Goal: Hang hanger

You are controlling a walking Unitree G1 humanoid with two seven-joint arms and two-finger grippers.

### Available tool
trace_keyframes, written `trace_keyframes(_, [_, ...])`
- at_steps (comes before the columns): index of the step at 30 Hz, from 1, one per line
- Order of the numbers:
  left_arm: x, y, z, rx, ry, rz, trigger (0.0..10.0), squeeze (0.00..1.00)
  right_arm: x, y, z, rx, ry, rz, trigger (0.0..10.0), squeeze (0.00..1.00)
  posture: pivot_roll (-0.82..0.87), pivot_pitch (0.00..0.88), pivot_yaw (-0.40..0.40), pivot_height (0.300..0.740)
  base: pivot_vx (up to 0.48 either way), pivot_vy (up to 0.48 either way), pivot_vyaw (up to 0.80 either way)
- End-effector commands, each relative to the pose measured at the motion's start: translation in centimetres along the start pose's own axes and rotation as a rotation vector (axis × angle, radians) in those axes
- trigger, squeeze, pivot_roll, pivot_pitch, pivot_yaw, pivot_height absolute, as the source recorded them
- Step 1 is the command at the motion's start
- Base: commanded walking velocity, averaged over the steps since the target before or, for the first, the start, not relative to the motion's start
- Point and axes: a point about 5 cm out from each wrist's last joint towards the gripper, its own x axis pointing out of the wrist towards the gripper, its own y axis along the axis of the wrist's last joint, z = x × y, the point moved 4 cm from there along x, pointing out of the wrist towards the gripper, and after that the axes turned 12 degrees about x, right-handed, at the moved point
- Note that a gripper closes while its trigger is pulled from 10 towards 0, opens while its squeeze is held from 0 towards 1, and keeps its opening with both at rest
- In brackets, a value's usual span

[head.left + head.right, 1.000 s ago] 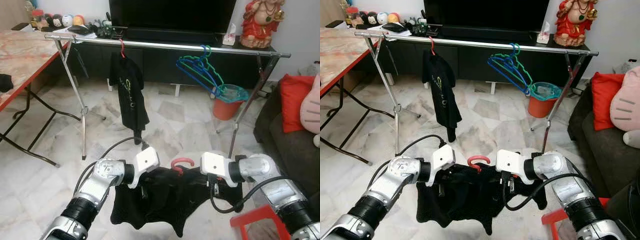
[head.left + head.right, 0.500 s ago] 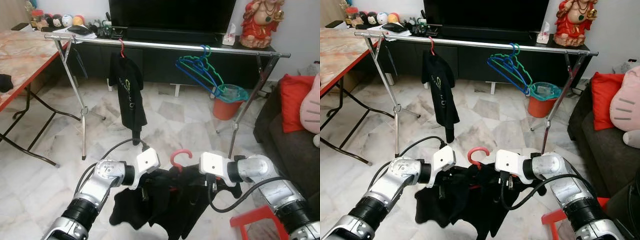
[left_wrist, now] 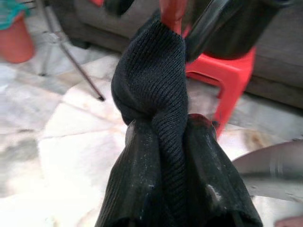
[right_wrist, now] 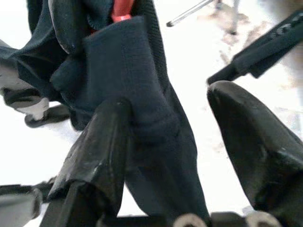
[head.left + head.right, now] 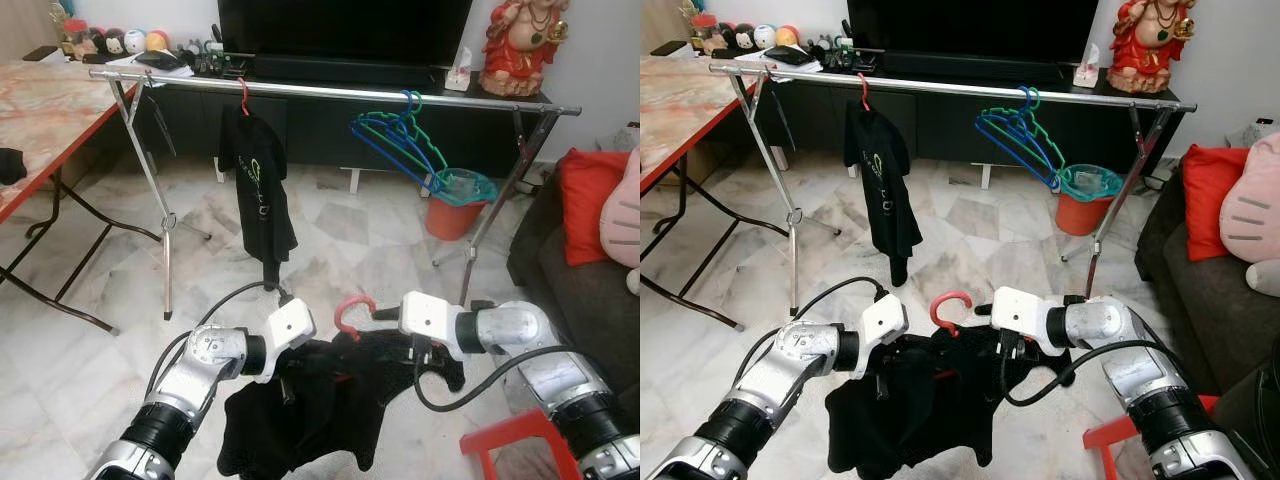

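A red hanger, its hook (image 5: pixel 352 309) up and tilted left, carries a bunched black garment (image 5: pixel 320 415) low in front of me. My left gripper (image 3: pixel 161 127) is shut on a twisted fold of the black knit at the hanger's left side. My right gripper (image 4: pixel 168 99) is at the hanger's right side. Its fingers (image 4: pixel 102 151) stand apart, and the cloth lies against one of them. Beyond stands the silver clothes rail (image 5: pixel 330 91). On it hang a black shirt (image 5: pixel 258 180) on a red hanger and a bunch of blue and green hangers (image 5: pixel 400 140).
A red-edged folding table (image 5: pixel 40 120) stands at the left. An orange bucket (image 5: pixel 455 210) sits under the rail's right end. A red stool (image 5: pixel 510 435) is by my right arm, and a dark sofa with a red cushion (image 5: pixel 590 200) is at the right.
The garment, spread wide a second ago, has bunched and sagged on the left. The hook rose, then tilted left. My right arm has lifted a little.
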Motion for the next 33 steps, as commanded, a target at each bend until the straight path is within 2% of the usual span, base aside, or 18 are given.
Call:
trace_keyframes(1, [-0.3,0.0,-0.7,0.018,0.049,-0.005,0.0,0.00,-0.6,0.1,1.0,0.014,-0.054,0.013,10.0,1.00,-0.04,0.000,-0.036,0.740,0.000,0.000,0.00])
trace_keyframes(8, [-1.0,-1.1,-1.1,0.006,0.138,-0.035,0.0,0.00,-0.4,-0.6,0.4,0.055,-0.086,0.032,10.0,1.00,-0.04,0.000,-0.029,0.740,0.000,0.000,0.00])
trace_keyframes(10, [-1.1,-1.1,-1.5,0.014,0.182,-0.040,0.0,0.00,-0.6,-0.7,0.8,0.074,-0.121,0.046,10.0,1.00,-0.04,0.000,-0.029,0.740,0.000,0.000,0.00])
trace_keyframes(11, [-1.2,-1.2,-1.8,0.008,0.212,-0.042,0.0,0.00,-0.7,-0.8,1.2,0.091,-0.157,0.053,10.0,0.88,-0.04,0.000,-0.030,0.740,0.000,0.000,0.00])
trace_keyframes(12, [-1.3,-1.2,-2.2,0.006,0.252,-0.042,0.0,0.00,-0.9,-1.1,2.0,0.122,-0.226,0.065,10.0,0.68,-0.04,0.000,-0.032,0.740,0.000,0.000,0.00])
trace_keyframes(13, [-1.4,-1.2,-2.4,0.012,0.270,-0.044,0.0,0.00,-1.0,-1.3,2.5,0.140,-0.265,0.070,10.0,0.27,-0.04,0.000,-0.032,0.740,0.000,0.000,0.00])
trace_keyframes(14, [-1.5,-1.3,-2.8,0.014,0.310,-0.051,0.0,0.00,-1.1,-1.6,3.1,0.172,-0.315,0.074,10.0,0.00,-0.04,0.000,-0.032,0.740,0.000,0.000,0.00])
trace_keyframes(15, [-1.7,-1.3,-3.2,0.011,0.352,-0.055,0.0,0.00,-1.2,-2.1,3.6,0.216,-0.372,0.079,10.0,0.00,-0.04,0.000,-0.031,0.740,0.000,0.000,0.00])
trace_keyframes(17, [-2.2,-1.4,-3.8,0.011,0.435,-0.061,4.2,0.00,-1.1,-3.2,4.2,0.304,-0.469,0.084,10.0,0.00,-0.05,0.000,-0.029,0.740,0.000,0.000,0.00])
trace_keyframes(18, [-2.4,-1.5,-4.1,0.015,0.474,-0.066,7.0,0.00,-1.1,-3.8,4.4,0.345,-0.514,0.088,10.0,0.00,-0.05,0.000,-0.027,0.740,0.000,0.000,0.00])
trace_keyframes(19, [-3.0,-1.7,-4.6,0.008,0.547,-0.079,10.0,0.00,-0.9,-5.1,4.4,0.442,-0.587,0.096,10.0,0.00,-0.04,0.000,-0.029,0.740,0.000,0.000,0.00])
trace_keyframes(22, [-3.8,-1.9,-5.3,-0.023,0.636,-0.076,10.0,0.00,-0.6,-7.0,4.1,0.558,-0.668,0.094,10.0,0.00,-0.04,0.000,-0.030,0.740,0.000,0.000,0.00])
trace_keyframes(24, [-5.4,-2.4,-6.3,-0.046,0.765,-0.085,10.0,0.00,-0.1,-10.1,2.9,0.723,-0.768,0.052,10.0,0.00,-0.03,0.000,-0.030,0.740,0.000,0.000,0.00])
trace_keyframes(27, [-5.9,-2.6,-6.5,-0.050,0.803,-0.092,10.0,0.00,0.0,-11.1,2.3,0.762,-0.790,0.032,10.0,0.00,-0.03,0.000,-0.029,0.740,0.000,0.000,0.00])
trace_keyframes(28, [-6.5,-3.0,-6.7,-0.057,0.839,-0.103,10.0,0.00,0.1,-12.1,1.7,0.804,-0.819,0.007,10.0,0.00,-0.04,0.000,-0.028,0.740,0.000,0.000,0.00])
trace_keyframes(29, [-7.5,-3.7,-6.8,-0.075,0.895,-0.122,10.0,0.00,0.2,-14.0,0.3,0.873,-0.861,-0.045,10.0,0.00,-0.03,0.000,-0.024,0.740,0.000,0.000,0.00])
trace_keyframes(32, [-8.5,-4.4,-6.8,-0.092,0.953,-0.144,10.0,0.00,0.3,-16.1,-1.7,0.963,-0.896,-0.117,10.0,0.00,-0.03,0.000,-0.022,0.740,0.000,0.000,0.00])
trace_keyframes(33, [-8.9,-4.8,-6.7,-0.111,0.978,-0.146,10.0,0.00,0.3,-17.2,-3.1,1.006,-0.907,-0.158,10.0,0.00,-0.02,0.000,-0.020,0.740,0.000,0.000,0.00])
